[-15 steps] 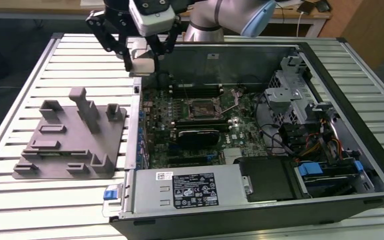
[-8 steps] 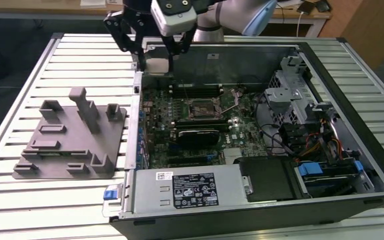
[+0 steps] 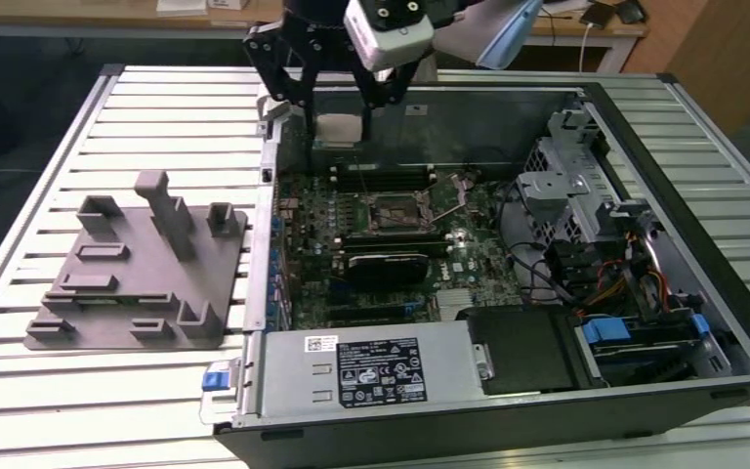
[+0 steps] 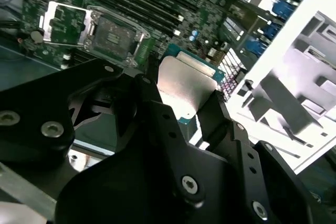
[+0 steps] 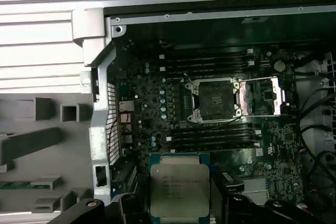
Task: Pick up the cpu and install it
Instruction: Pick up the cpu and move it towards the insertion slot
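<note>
The gripper (image 3: 339, 115) was clamped on the cpu (image 3: 339, 130), its black fingers (image 4: 210, 114) pressing two opposite edges of the chip. In the exterior view the cpu hung in the air over the far part of the open case (image 3: 687, 293), clear of the board (image 3: 349, 225) below. In the first wrist view the cpu (image 5: 179, 188) showed its metal top, with the socket (image 5: 215, 98) lying beyond it, apart from the chip. The socket was bare and its metal frame (image 5: 262, 96) lay swung open beside it. In the second wrist view the cpu (image 4: 185, 83) sat tilted between the fingers. A grey tray (image 3: 141, 278) with upright posts stood on the slatted table (image 3: 153, 117), just beside the case at the exterior view's left
</note>
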Motion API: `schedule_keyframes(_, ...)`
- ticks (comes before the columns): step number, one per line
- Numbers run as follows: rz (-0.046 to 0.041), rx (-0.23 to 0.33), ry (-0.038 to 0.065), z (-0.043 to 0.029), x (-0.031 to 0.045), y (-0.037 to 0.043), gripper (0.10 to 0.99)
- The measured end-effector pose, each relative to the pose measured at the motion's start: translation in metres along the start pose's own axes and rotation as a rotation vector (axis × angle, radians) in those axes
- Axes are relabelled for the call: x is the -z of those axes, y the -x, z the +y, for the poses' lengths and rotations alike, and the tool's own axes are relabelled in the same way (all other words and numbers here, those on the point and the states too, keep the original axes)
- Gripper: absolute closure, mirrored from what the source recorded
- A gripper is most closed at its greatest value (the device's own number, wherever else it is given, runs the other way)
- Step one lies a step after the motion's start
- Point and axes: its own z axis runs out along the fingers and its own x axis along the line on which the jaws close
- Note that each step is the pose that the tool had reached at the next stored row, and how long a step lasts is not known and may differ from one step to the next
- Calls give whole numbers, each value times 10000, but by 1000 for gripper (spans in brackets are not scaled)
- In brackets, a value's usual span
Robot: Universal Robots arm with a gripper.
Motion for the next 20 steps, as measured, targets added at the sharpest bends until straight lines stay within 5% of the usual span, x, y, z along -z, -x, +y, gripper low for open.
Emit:
schedule_keyframes(14,3,2,-1,38,-9,541,545)
schedule_keyframes(20,3,0,0,43,-11,613,545)
